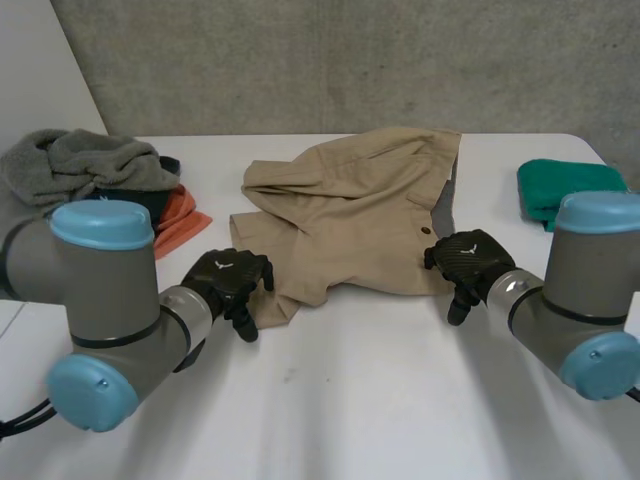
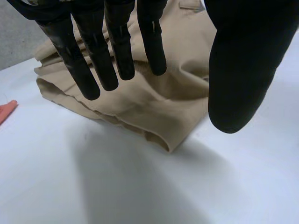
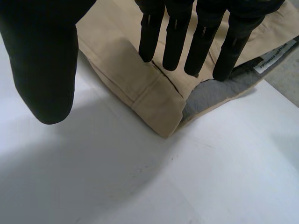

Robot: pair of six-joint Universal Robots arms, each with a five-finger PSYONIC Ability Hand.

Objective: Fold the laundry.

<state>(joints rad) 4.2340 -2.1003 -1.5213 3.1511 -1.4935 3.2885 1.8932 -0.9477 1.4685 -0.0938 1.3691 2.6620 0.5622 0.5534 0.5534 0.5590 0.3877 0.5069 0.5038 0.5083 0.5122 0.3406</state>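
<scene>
tan shorts (image 1: 350, 215) look soft, light and floppy i'd say. left hand (image 1: 228, 280) and right hand (image 1: 465, 262) have straight fingers (image 2: 120, 51) holding nothing; i'd grab the near corners.

table (image 1: 340, 400): white, matte top | wall (image 1: 350, 60): grey concrete, rising behind the table's far edge

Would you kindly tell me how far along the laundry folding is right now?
Done, apparently: a green cloth lies folded at the right of the white table. In hand: the rumpled tan fabric garment sits mid-table, with the left hand and right hand open at its near corners, gripping nothing yet. Left: that garment's folding, plus the heap of grey towel and orange cloth.
</scene>
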